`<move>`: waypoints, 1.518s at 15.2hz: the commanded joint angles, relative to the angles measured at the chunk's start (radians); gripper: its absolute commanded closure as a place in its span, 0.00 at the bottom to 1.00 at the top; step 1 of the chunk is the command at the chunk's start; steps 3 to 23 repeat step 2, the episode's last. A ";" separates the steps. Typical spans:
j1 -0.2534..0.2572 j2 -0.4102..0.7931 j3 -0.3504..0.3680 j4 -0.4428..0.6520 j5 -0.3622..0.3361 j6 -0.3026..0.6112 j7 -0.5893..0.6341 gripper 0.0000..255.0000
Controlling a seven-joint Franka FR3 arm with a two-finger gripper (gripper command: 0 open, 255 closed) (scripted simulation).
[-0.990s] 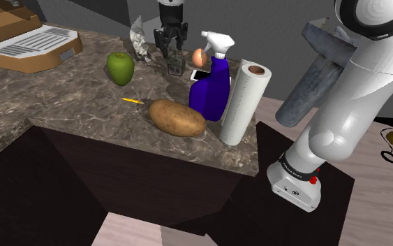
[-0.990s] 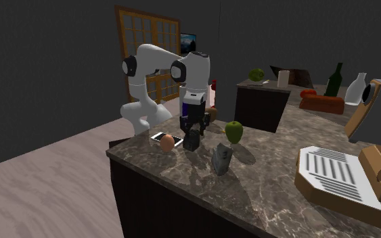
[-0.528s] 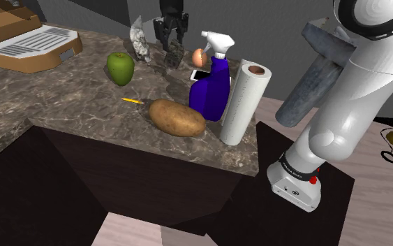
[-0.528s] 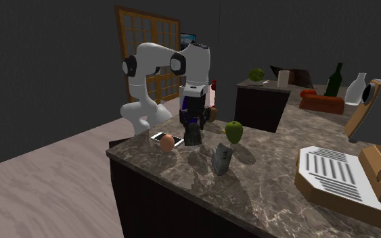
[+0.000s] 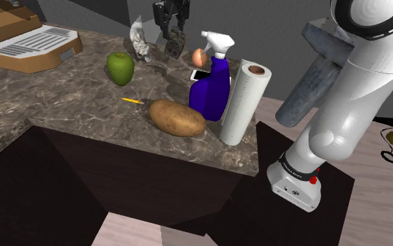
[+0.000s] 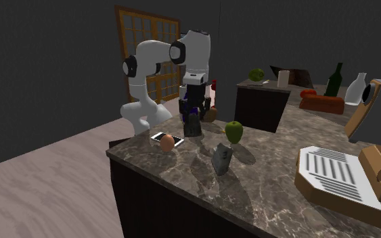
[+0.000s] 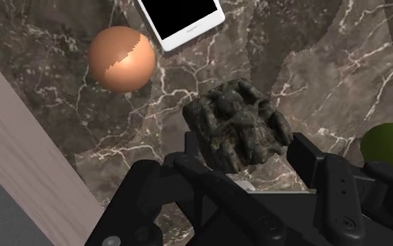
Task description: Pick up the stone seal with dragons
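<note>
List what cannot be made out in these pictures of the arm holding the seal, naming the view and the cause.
Stone seal: carving too small and dark in the second exterior view.
Seal's lower sides: wrist view, covered by the fingers.
Phone: shoulder view, partly behind the spray bottle.
Green apple: wrist view, cut off by the picture's edge.
Thin yellow object: shoulder view, too small to identify.

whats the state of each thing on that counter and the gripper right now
gripper, shut on the stone seal
stone seal, held, clear of the counter
spray bottle, upright
paper towel roll, standing on end
phone, lying flat, screen black
potato, lying on its side
</note>
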State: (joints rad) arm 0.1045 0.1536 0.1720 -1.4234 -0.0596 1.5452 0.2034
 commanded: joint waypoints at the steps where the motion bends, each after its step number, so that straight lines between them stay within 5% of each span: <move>1: 0.001 0.010 0.000 0.027 -0.002 -0.017 0.001 1.00; 23: 0.001 0.011 0.000 0.028 -0.002 -0.017 0.001 1.00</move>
